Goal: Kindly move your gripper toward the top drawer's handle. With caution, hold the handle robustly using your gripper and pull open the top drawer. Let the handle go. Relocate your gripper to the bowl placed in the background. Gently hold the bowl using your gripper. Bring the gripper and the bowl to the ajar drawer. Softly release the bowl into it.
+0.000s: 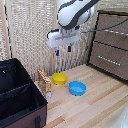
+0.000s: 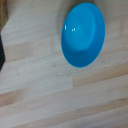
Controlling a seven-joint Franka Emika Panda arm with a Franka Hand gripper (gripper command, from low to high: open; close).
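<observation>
Open air under gripper [image 1: 63,50], mid-frame. Floor w/ yellow bowl [image 1: 59,78], blue bowl [image 1: 77,88], box [image 1: 44,82] just beside them at the exterior view's left. Black bin [image 1: 20,95] blocks lower left; dresser [image 1: 110,45] upper right.

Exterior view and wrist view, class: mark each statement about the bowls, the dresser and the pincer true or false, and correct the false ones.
1. The small round bright-yellow bowl sits on the pale wooden floor. True.
2. The blue-tipped pincer grips the yellow bowl. False: it hangs above the bowls, holding nothing.
3. The dark-brown wooden top drawer is pulled open. False: its front looks flush with the dresser, closed.
4. The wrist view shows the round bright-blue bowl. True.
5. The blue bowl lies inside the black fabric bin. False: it rests on the floor, at the exterior view's right of the bin.
</observation>
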